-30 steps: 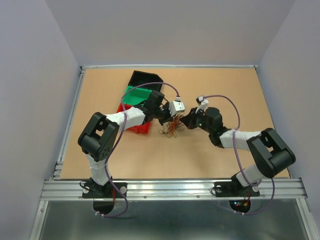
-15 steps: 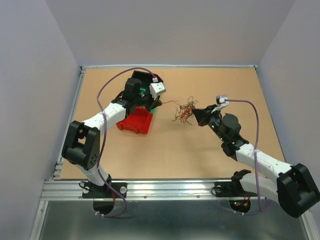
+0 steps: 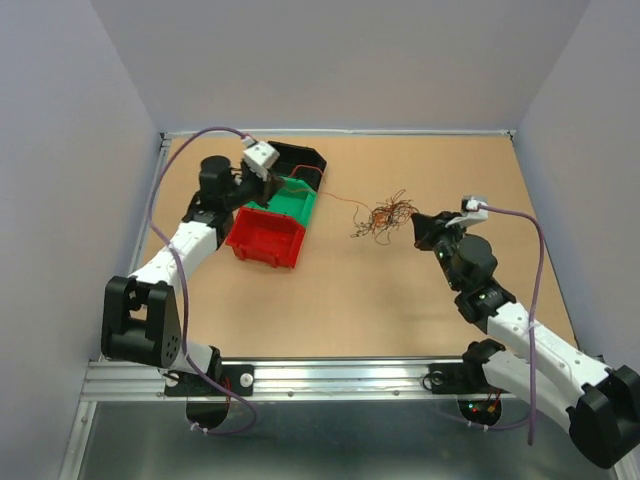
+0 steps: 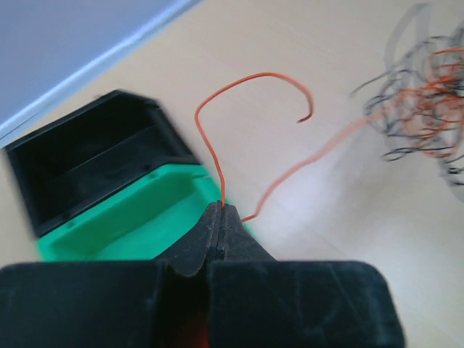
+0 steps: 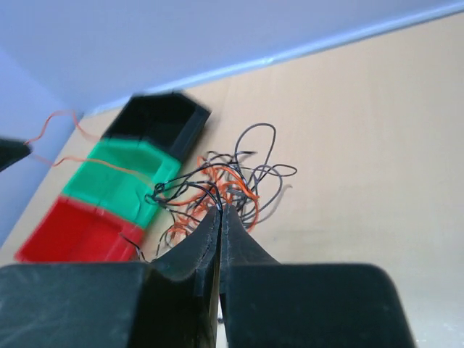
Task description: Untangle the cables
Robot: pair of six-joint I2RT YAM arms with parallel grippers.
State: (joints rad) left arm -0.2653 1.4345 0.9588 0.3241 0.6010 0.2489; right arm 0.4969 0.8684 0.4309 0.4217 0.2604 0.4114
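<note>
My left hand (image 4: 220, 212) is clenched on a single orange strand (image 4: 209, 134) just above the green bin (image 4: 138, 217), which sits between the black bin (image 4: 87, 163) and the red bin (image 5: 80, 232). The strand trails over the counter (image 3: 400, 310) towards the clump of cables (image 5: 221, 185). My right hand (image 5: 220, 212) grips that clump tight, near the counter's middle.
</note>
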